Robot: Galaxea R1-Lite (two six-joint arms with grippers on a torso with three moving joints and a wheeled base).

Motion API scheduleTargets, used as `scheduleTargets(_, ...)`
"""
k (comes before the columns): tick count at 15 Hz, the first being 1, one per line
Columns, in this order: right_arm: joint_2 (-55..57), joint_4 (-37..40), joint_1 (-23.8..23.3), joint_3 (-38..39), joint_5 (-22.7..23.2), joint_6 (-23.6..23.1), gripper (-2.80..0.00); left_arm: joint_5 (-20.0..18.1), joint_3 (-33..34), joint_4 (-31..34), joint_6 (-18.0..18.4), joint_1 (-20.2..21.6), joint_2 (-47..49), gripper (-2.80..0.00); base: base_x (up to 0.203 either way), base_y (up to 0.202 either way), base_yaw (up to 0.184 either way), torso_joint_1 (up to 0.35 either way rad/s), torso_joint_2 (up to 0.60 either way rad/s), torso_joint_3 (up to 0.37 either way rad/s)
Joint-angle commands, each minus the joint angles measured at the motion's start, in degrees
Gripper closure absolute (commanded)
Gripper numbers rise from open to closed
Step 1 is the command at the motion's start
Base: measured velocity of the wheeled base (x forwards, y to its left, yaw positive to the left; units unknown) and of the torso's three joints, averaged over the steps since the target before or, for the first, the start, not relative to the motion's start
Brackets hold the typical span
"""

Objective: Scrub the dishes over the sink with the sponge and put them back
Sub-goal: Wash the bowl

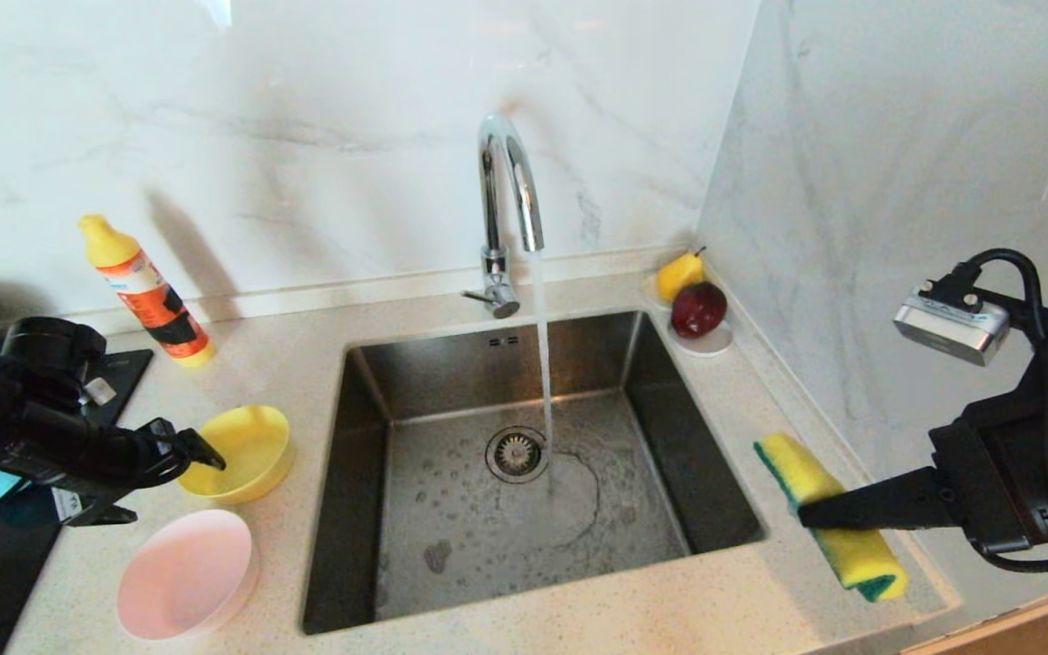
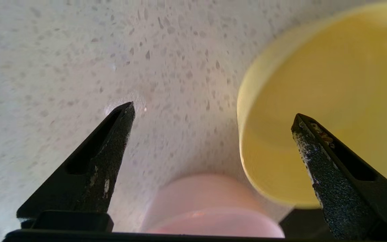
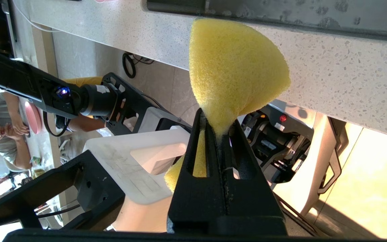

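The sink (image 1: 524, 473) is set into the middle of the speckled desk (image 1: 733, 600), and water runs from the chrome faucet (image 1: 506, 209) at the sink's far rim into the basin just beside the round drain strainer (image 1: 517, 453). On the desk's left part, the yellow bowl (image 1: 246, 452) stands close to the sink's left rim, with the pink bowl (image 1: 187, 573) nearer the front edge and just beside it. The left end effector (image 1: 201, 452) hangs over the yellow bowl's left rim with its fingers (image 2: 113, 151) spread wide and holding nothing; in the left wrist view one fingertip is over the bare desk and the other over the bowl's hollow. On the right side of the sink, the right end effector (image 1: 811, 516) is clamped tight on the middle of the sponge (image 1: 829, 518), which is pinched thin between the fingers and sits above the desk's right strip. An orange detergent bottle (image 1: 146, 291) stands near the far left of the desk, and a white saucer (image 1: 706, 341) with a yellow pear (image 1: 679, 273) and a red apple (image 1: 699, 307) sits at the far right corner.
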Motion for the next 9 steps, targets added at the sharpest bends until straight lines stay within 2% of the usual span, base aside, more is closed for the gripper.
scheduleTargets(1, 0.28, 0.13, 0.01, -0.29, 0.13, 0.12, 0.0, -0.04, 0.22, -0.63, -0.32, 0.01, 2.04, -2.8, 0.0, 0.0, 0.0, 0.0, 0.0, 0.0)
scheduleTargets(7, -0.26, 0.21, 0.01, -0.1, 0.18, 0.2, 0.0, 0.12, -0.12, -0.46, -0.32, 0.01, 1.6, -2.8, 0.0, 0.0, 0.0, 0.0, 0.0, 0.0)
scheduleTargets(8, -0.34, 0.21, 0.01, -0.03, 0.22, 0.2, 0.0, 0.08, 0.0, -0.54, -0.32, 0.01, 1.71, 0.0, 0.0, 0.0, 0.0, 0.0, 0.0, 0.0)
scheduleTargets(9, -0.34, 0.29, 0.02, -0.03, 0.21, 0.2, 0.0, 0.05, -0.04, -0.55, -0.4, 0.01, 1.9, 0.0, 0.0, 0.0, 0.0, 0.0, 0.0, 0.0)
